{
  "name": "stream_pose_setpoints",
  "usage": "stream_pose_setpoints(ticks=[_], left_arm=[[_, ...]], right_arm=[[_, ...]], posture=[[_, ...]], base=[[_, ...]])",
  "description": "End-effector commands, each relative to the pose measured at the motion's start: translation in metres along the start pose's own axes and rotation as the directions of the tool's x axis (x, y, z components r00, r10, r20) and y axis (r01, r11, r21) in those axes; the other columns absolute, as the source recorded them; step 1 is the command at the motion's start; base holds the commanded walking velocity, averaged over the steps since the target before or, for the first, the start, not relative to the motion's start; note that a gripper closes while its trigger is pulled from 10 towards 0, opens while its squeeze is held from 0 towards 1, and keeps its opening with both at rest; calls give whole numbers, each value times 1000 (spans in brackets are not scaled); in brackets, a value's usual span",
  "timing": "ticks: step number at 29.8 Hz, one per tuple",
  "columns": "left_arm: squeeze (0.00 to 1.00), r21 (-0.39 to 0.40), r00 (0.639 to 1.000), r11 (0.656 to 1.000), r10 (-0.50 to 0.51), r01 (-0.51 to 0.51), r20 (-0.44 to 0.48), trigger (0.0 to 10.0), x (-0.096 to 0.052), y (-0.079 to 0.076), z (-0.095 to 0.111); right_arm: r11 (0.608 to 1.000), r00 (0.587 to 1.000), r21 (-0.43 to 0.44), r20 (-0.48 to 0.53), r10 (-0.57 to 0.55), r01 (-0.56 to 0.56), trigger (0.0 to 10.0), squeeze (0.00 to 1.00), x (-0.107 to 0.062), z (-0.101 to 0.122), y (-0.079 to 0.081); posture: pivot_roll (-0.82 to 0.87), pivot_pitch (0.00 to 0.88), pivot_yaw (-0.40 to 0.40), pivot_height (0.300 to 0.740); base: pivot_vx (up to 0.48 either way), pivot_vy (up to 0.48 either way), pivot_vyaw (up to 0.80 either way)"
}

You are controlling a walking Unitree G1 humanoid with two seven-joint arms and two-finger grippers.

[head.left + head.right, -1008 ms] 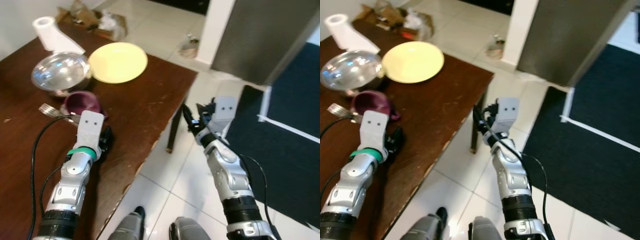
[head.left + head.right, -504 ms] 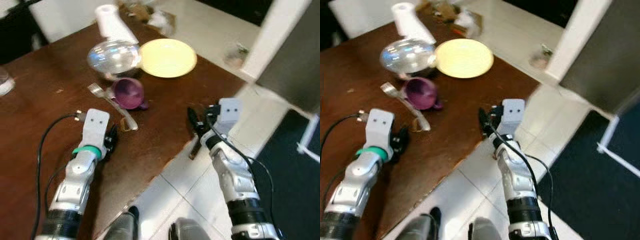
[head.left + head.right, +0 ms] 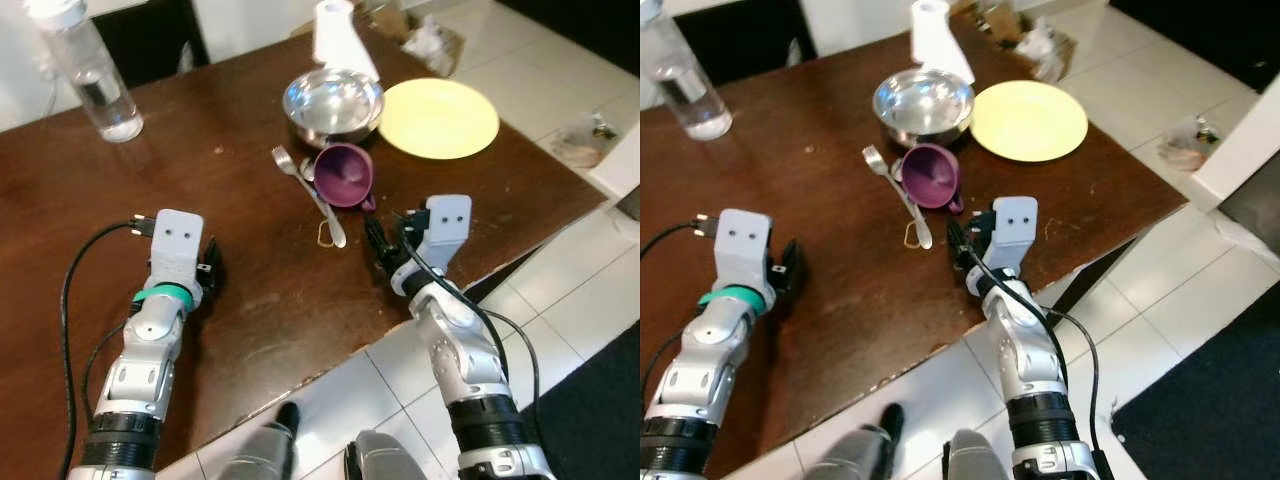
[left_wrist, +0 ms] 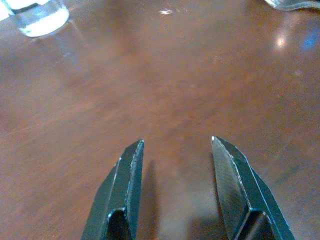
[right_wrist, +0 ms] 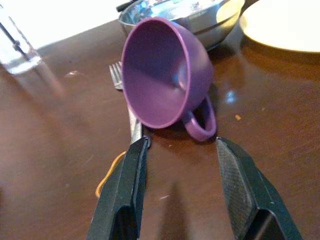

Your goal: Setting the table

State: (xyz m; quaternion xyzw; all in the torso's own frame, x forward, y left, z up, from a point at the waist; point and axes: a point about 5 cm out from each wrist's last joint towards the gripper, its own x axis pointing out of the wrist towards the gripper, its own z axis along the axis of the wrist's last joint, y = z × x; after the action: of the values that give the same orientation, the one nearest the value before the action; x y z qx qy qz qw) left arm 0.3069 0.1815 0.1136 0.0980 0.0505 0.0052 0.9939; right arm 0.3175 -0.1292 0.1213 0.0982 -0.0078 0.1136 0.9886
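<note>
Purple cup [image 5: 165, 75] lies on its side on the dark wood worktop [image 3: 260, 300], mouth facing the right gripper [image 5: 180, 155], handle low. Fork [image 3: 305, 190] lies touching the cup, partly under it; steel bowl [image 3: 333, 100] sits just behind the cup, yellow plate [image 3: 438, 118] beside the bowl toward the worktop's corner. Water bottle [image 3: 92, 75] stands well apart from the cup, far edge. Paper roll [image 3: 337, 30] behind the bowl. Right gripper hovers just short of the cup, jaws apart, empty. Left gripper [image 4: 175, 170] is well apart from the cup, low over bare wood, jaws apart, w/ nothing between its 2 fingers [image 4: 125, 185].
</note>
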Motion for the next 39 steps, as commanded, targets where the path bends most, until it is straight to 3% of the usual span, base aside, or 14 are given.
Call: stream_pose_setpoints(ticks=[1, 9, 18, 24, 31, 39], left_arm=[[0, -24, 999, 999, 42, -43, -35, 10000, 0, 10, -5], [0, -46, 997, 996, 71, -72, -19, 10000, 12, 15, 10], [0, -36, 997, 997, 70, -71, -25, 10000, 14, 12, 11], [0, -20, 997, 997, 74, -74, -15, 10000, 17, 12, 21], [0, -18, 999, 999, 52, -51, 12, 10000, 18, 10, 26], [0, -30, 999, 999, 45, -45, 3, 10000, 18, 7, 26]], right_arm=[[1000, 1000, 8, -14, -9, 9, 10000, 0, 0, -4, 3], [998, 998, 11, -3, -59, 59, 10000, 0, 1, -2, -3], [998, 998, -1, 1, -58, 58, 10000, 0, 0, -1, -3], [998, 998, -30, 41, 54, -53, 10000, 0, 4, 10, 15], [998, 997, -27, 41, 59, -58, 10000, 0, 4, 10, 17], [998, 998, -26, 31, 56, -56, 10000, 0, 2, 7, 15]], posture=[[-87, 66, 46, 740], [-93, 64, 50, 740], [-94, 62, 48, 740], [-88, 60, 47, 740], [-89, 59, 48, 740], [-90, 59, 47, 740]], base=[[0, 0, 0], [0, 0, 0], [0, 0, 0], [0, 0, 0], [107, 0, 0], [274, -390, 0]])
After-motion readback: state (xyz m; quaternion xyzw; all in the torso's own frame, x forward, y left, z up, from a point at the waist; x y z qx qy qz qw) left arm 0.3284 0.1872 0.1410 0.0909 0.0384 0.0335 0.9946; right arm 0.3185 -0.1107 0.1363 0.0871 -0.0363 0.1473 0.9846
